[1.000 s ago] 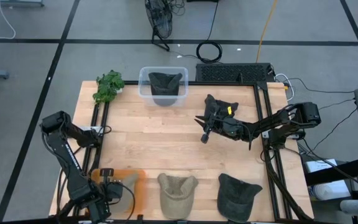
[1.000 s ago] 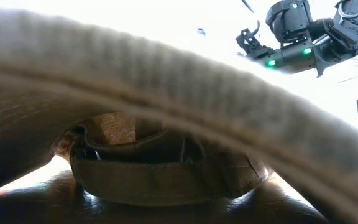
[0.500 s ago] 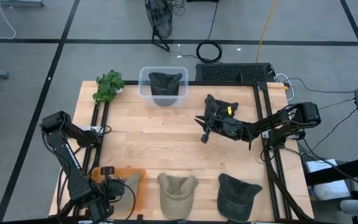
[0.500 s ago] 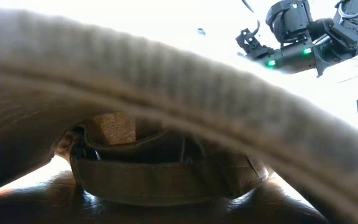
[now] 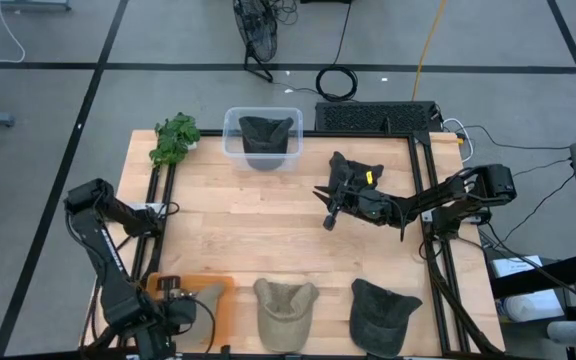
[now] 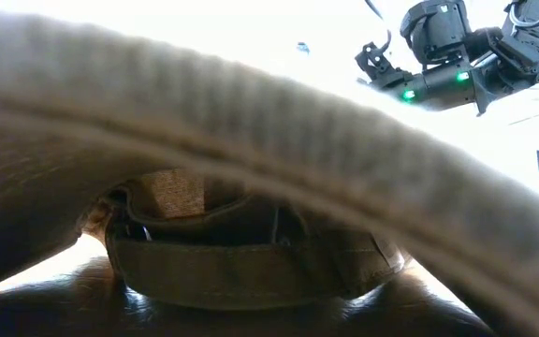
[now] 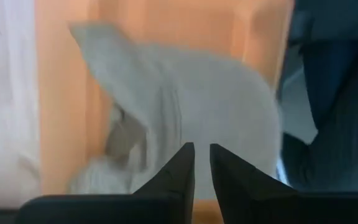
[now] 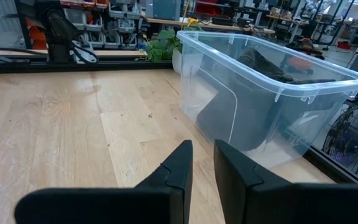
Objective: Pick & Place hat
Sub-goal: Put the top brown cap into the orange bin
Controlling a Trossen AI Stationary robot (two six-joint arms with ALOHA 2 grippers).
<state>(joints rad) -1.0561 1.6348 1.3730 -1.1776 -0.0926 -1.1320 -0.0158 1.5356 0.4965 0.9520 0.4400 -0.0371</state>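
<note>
While the left claw [image 5: 180,305] hovers, fingers slightly apart, above a grey hat [image 7: 191,106].

table [image 5: 268,230]: pale matt wood | bin [image 5: 262,140]: clear glossy plastic | hats [image 5: 285,310]: soft matt cloth

Left tool [image 5: 171,297] drawn back — nearer the table's front-left corner
</note>
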